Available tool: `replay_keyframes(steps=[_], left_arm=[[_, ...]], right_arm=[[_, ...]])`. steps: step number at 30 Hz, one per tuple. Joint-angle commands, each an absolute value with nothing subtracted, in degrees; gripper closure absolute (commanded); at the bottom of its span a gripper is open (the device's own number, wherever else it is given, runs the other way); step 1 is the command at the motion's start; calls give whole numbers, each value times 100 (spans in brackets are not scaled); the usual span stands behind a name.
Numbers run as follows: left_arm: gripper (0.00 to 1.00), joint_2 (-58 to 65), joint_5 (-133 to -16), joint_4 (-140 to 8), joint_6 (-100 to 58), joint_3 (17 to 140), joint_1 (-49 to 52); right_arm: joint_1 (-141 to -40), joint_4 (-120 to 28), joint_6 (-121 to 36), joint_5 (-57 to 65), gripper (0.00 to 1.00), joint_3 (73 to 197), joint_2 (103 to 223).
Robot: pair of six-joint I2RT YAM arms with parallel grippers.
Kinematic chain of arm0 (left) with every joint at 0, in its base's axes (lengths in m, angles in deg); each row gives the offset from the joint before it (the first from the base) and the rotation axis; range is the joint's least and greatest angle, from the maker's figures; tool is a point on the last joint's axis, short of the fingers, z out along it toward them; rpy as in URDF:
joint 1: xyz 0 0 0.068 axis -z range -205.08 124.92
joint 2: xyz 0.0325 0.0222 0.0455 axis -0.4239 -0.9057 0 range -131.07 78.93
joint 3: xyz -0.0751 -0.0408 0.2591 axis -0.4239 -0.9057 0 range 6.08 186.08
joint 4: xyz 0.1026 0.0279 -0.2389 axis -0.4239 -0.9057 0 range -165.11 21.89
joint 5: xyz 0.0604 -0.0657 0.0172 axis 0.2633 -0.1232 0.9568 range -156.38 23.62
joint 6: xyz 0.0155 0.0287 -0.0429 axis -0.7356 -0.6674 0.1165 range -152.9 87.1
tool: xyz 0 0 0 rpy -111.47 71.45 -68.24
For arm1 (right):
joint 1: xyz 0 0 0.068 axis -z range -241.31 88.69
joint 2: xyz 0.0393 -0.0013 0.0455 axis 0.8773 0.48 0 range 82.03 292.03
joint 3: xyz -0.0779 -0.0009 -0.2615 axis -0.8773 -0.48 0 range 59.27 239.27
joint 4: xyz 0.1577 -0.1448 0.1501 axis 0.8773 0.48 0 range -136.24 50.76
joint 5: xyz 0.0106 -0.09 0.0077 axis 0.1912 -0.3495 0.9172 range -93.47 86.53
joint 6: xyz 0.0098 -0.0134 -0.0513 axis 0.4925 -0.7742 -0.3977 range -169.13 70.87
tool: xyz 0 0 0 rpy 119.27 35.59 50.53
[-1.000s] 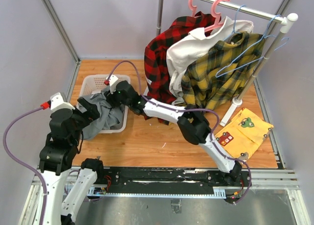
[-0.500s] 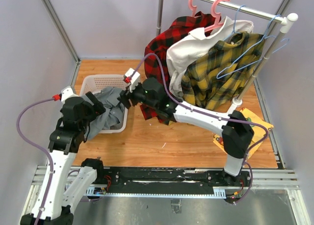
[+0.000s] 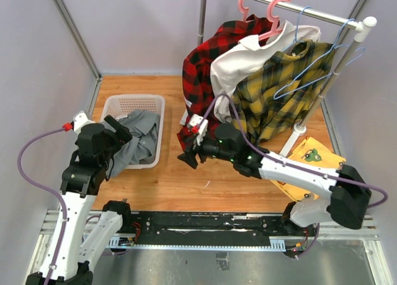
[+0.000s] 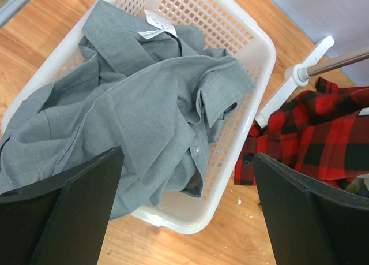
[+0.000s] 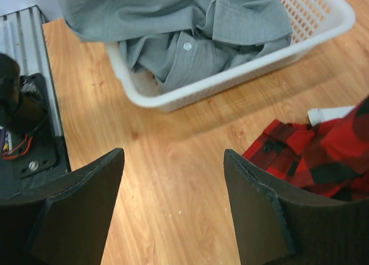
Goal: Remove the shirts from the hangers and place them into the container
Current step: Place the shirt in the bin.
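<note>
Sitting in the white basket [image 3: 144, 100], the grey shirt [image 3: 133, 142] spills over its near rim. Left fingers [image 4: 81, 207] hover above it, spread wide, holding nothing. Right fingers [image 5: 75, 213] are parted and empty over bare desk [image 3: 167, 179], between basket and red plaid shirt [image 3: 201, 67]. That one, the white shirt [image 3: 232, 64] and the yellow plaid shirt [image 3: 279, 86] hang on the rack [image 3: 316, 13].

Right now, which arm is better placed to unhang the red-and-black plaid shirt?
Right, likely: the open right gripper sits beside the hem of the red-and-black plaid shirt; the left gripper hovers over the grey shirt in the white mesh basket.
</note>
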State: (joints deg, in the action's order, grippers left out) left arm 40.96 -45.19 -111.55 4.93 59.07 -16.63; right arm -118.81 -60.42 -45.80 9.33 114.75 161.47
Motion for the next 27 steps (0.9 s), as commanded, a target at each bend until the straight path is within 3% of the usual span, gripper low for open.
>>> replay_keyframes(steps=[1,11,15,21,27], left_arm=[[0,4260,-4323,-11057,697,5787,-1638],[0,3364,-3966,-10754,1436,5489,-1644],[0,2721,-3831,-9988,1127,5362,-1727],[1,910,-5932,-8456,1068,5073,-2612],[1,-915,-7236,-7593,859,5477,-2675]], right_arm=[[-11827,-5947,-4434,936,29,10878,15297],[-11829,-5267,-4321,547,29,10336,13950],[-11828,-5000,-4315,414,29,10276,13533],[-11827,-4536,-4415,-41,27,10280,12928],[-11827,-4384,-4358,-331,25,10121,12418]])
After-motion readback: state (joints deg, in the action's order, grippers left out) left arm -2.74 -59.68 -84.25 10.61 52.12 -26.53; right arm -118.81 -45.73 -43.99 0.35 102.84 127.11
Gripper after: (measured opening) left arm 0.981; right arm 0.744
